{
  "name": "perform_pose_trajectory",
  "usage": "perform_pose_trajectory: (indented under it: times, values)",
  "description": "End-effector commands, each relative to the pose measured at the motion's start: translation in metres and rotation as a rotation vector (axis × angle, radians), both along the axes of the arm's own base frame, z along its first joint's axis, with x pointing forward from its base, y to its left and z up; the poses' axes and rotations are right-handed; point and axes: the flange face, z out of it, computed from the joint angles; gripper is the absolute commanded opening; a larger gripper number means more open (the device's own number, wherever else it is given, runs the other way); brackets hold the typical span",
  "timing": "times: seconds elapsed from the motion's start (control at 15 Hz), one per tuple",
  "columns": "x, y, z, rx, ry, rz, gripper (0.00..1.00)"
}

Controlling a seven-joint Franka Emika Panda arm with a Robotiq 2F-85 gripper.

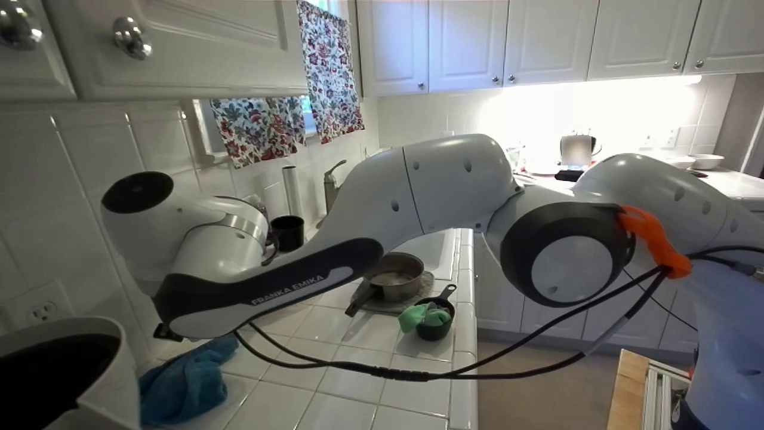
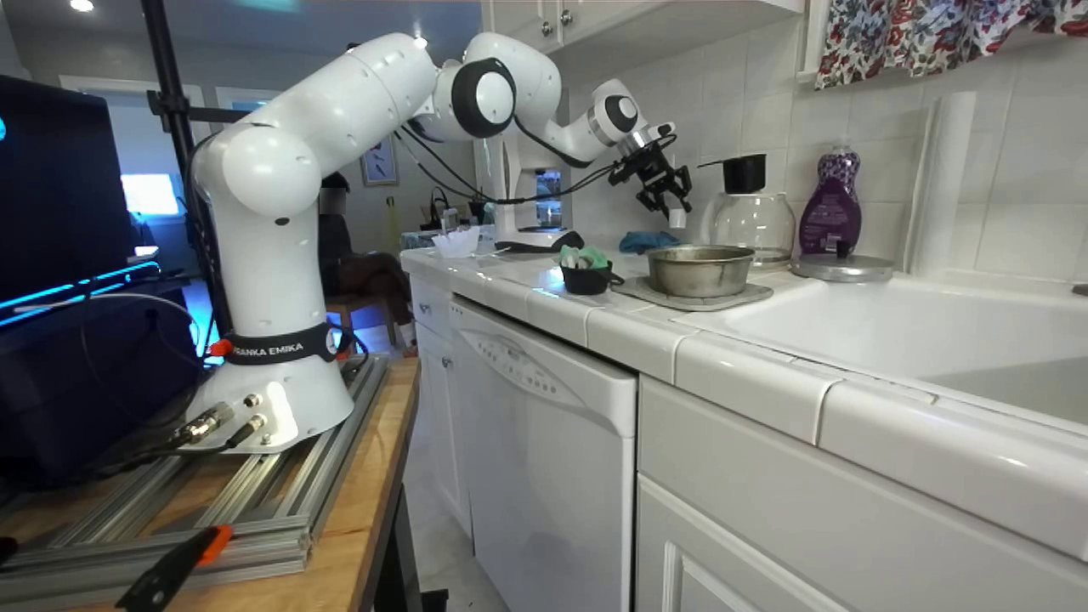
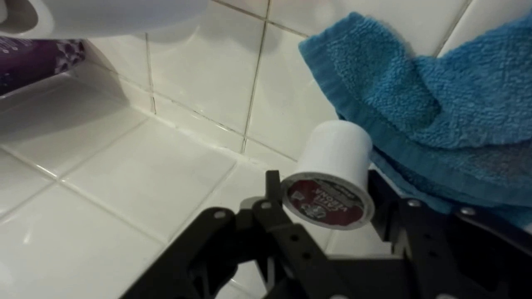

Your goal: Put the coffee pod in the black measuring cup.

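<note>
- In an exterior view, the arm (image 2: 365, 93) arches high and bends down at the wrist, so that the gripper (image 2: 671, 206) points down at a slant, above the blue cloth (image 2: 648, 241) and apart from it.
- There the coffee pod (image 2: 677, 219) shows white at the gripper's tips, higher than the cloth and a little to its right.
- The grey pan (image 2: 693, 276) stands nearer the camera than the cloth. Right of the cloth is the glass carafe (image 2: 756, 229) with a small black cup (image 2: 745, 174) on top; farther right, the purple bottle (image 2: 831, 204).
- A lower black cup (image 2: 585, 282), with green items (image 2: 583, 257) in it, is left of the cloth. Which cup the task means, I cannot tell.
- In an exterior view, the forearm (image 1: 280, 292) slants down toward the cloth, hiding the pod and nearly all of the gripper. The pan's dark handle (image 1: 363, 298), beyond the cloth, and a wall outlet (image 1: 43, 312), left of it, show here alone.
- In the wrist view, the black fingers (image 3: 273, 187) pinch the pod from two sides, the cloth behind and to the right of it.
- Only here does the pod's dark red lid (image 3: 326, 203) show, facing the camera with lettering that reads VERONA; the white body tilts away, seen against the cloth's edge.
</note>
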Motion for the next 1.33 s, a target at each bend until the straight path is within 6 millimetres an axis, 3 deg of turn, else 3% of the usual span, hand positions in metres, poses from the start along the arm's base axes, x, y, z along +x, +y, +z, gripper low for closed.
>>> perform_pose_trajectory:
  times: [0.0, 0.4, 0.67, 1.27]
  values:
    - [-0.001, -0.001, 0.004, -0.063, -0.050, -0.048, 0.26]
    - [-0.009, -0.006, 0.000, -0.305, -0.045, -0.054, 0.26]
    - [-0.018, 0.002, 0.003, -0.463, -0.046, -0.016, 0.26]
    - [-0.047, 0.011, 0.046, -0.884, 0.016, 0.065, 0.26]
